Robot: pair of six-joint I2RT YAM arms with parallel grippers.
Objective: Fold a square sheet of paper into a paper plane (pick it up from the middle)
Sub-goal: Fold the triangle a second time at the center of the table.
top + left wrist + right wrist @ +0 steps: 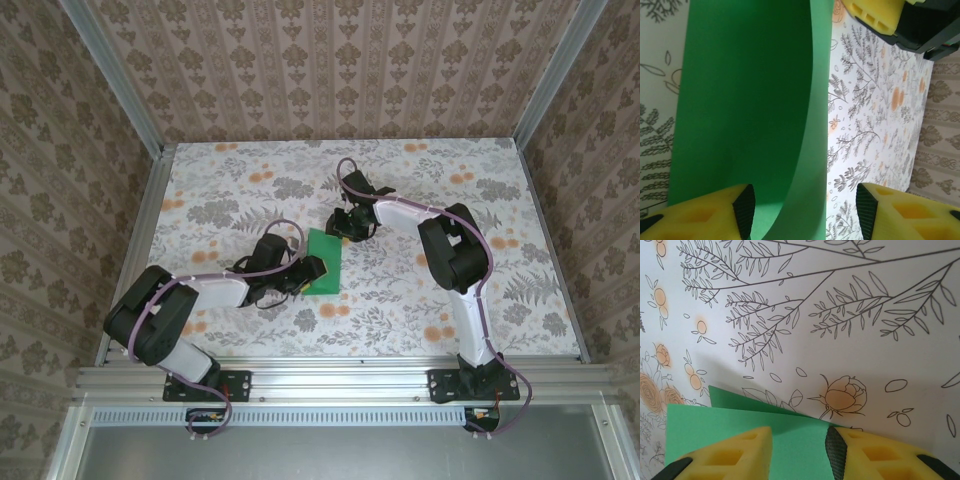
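Note:
The square sheet of paper is bright green and lies mid-table, folded over into a narrow rectangle. In the left wrist view its upper layer curls up off the lower one. My left gripper is at the near left edge, open, with the raised flap standing between its jaws and untouched by either pad. My right gripper is low over the far corner, open, its yellow fingers astride the paper with the green sheet flat beneath the gap. One of its fingers shows in the left wrist view.
The table has a floral cloth. Aluminium rails run along the near edge and up both sides, with wallpapered walls behind them. Both arms reach in from the near edge towards the middle.

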